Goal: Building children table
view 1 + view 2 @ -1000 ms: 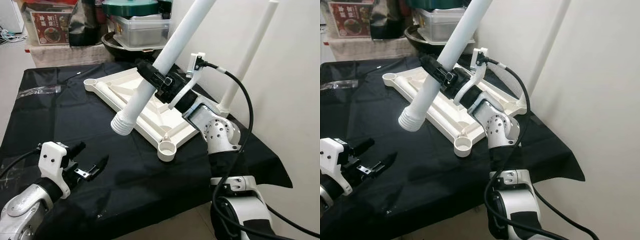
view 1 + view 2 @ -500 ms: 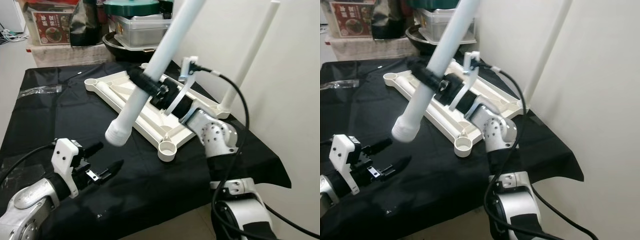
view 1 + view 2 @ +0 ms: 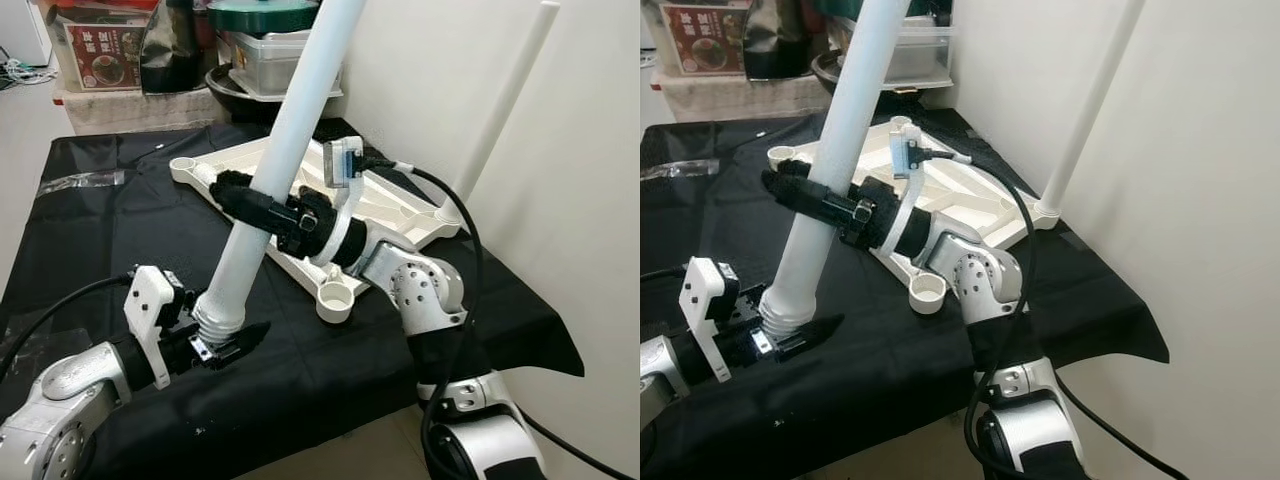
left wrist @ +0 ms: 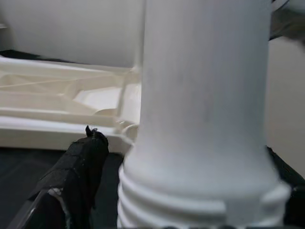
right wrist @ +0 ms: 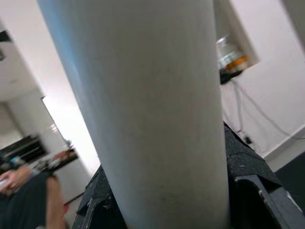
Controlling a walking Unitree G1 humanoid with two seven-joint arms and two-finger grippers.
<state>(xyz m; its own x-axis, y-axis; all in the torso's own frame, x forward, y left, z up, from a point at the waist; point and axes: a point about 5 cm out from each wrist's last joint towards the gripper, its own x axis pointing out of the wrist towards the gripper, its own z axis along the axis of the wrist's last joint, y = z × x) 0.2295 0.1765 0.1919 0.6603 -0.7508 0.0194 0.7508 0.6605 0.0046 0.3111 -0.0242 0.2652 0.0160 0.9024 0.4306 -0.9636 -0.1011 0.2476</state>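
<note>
Two claws met on one white table leg [image 3: 290,140]: the right claw [image 3: 245,205] gripped it at mid-length, fingers clamped around the tube, holding it tilted above the black-draped surface [image 3: 90,230]. The left claw [image 3: 215,340] sat at the leg's threaded lower end [image 3: 218,318], its fingers spread on either side, near the cloth. The upturned white tabletop [image 3: 300,215] lay just behind, another leg [image 3: 500,110] standing upright in its far corner.
</note>
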